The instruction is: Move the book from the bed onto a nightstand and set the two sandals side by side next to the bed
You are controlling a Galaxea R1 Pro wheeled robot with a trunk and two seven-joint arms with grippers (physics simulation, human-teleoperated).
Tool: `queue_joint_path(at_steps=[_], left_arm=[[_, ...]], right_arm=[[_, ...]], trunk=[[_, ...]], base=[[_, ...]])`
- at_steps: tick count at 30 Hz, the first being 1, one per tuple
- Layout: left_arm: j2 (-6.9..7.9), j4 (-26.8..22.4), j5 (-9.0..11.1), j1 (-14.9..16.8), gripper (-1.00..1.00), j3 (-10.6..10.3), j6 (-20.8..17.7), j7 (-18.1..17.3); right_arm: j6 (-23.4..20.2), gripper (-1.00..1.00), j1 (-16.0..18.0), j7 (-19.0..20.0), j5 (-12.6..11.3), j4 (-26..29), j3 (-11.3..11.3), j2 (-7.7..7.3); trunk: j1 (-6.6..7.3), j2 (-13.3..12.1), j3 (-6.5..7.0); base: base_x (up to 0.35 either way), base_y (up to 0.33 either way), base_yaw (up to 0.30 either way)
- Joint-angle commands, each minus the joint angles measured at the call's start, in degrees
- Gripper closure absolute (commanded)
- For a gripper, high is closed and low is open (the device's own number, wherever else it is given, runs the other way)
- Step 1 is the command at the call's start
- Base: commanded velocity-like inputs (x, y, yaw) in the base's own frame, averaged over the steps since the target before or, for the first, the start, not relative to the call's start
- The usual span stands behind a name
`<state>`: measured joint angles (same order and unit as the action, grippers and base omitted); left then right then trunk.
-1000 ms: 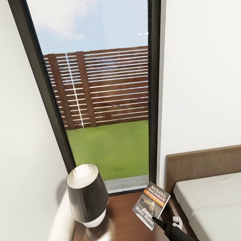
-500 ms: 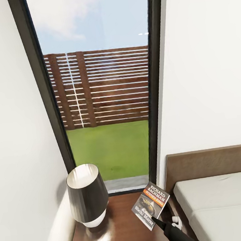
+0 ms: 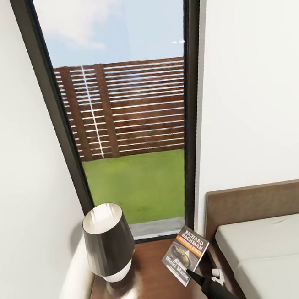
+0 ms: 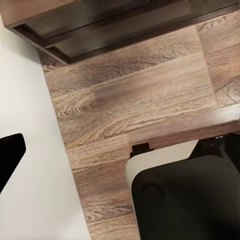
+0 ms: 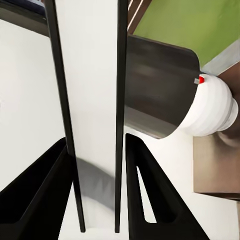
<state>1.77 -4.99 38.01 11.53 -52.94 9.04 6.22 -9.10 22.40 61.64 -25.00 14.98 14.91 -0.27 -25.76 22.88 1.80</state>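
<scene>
The tall black-framed window (image 3: 127, 115) takes most of the head view, with the slatted brown fence (image 3: 126, 108) and green grass (image 3: 137, 187) behind it. At the right lies the low bed with dark brown headboard and pale mattress (image 3: 275, 247). At the near left stands the dark brown glossy nightstand (image 3: 150, 292), which carries 1 dark lamp with a white ribbed base (image 3: 108, 241).

The thin dark paperback with the orange band (image 3: 185, 255) is above the nightstand's right edge, tilted, not lying flat. The right gripper (image 3: 196, 276) holds its near lower corner; in the right wrist view the 2 black fingers (image 5: 145, 190) press on both sides of the book's pale edge (image 5: 90, 100). The book's long axis runs away from the gripper, far and to the right. I judge it must go lower and left before release.

1 black fingertip of the left gripper (image 4: 10, 155) shows above the wood-plank floor (image 4: 135, 100); how far it is open I cannot tell.
</scene>
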Motion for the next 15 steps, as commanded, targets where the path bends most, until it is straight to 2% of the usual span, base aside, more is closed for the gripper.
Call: queue_joint_path(at_steps=[1,8,15], left_arm=[[0.02,-0.1,0.3,0.0,-1.0,-0.5,0.0,0.3],[0.0,-0.2,0.3,0.0,-1.0,-0.5,0.1,0.3],[-0.01,-0.2,0.3,0.1,-1.0,-0.4,0.3,0.3]], right_arm=[[-0.6,1.0,0.0,0.1,-0.5,0.0,0.0,0.11],[-0.7,1.0,0.0,-1.0,-0.4,0.0,-0.3,1.07],[-0.9,1.0,0.0,-4.7,-0.5,0.0,-1.0,1.96]], trunk=[[-0.02,0.0,-0.02],[-0.02,0.0,-0.02],[-0.02,0.0,-0.02]], base=[[0.0,0.0,0.0],[0.0,0.0,0.0],[0.0,0.0,0.0]])
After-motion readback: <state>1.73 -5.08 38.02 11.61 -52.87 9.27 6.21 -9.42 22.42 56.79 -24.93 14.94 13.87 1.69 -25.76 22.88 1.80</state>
